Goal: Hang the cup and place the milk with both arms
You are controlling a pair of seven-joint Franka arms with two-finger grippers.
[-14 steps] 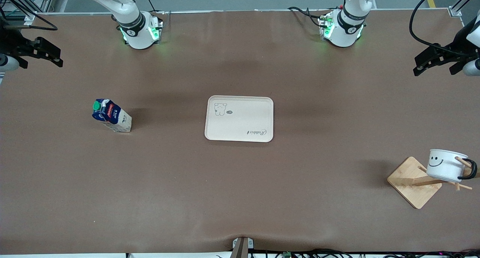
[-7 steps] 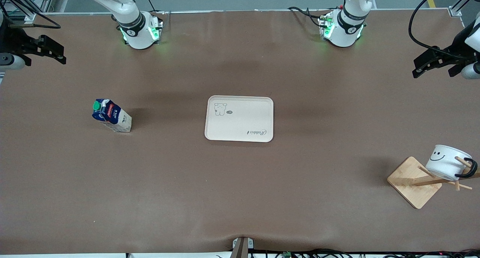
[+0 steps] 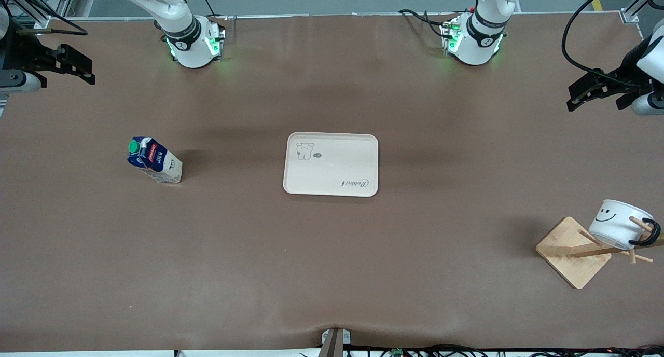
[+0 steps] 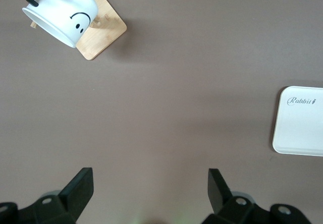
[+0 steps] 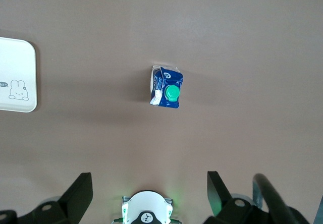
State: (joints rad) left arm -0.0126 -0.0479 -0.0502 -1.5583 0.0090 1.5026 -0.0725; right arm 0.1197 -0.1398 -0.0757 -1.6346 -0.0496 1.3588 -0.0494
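Hanging tilted on the rack, cup; milk upright; both fingers wide, empty.

The white smiley cup hangs tilted by its black handle on a wooden rack's peg at the left arm's end, while the blue-and-white milk carton, green cap up, stands on the tabletop toward the right arm's end.

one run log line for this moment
cup: hung on rack | milk: upright on table, off tray | left gripper: open, empty | right gripper: open, empty
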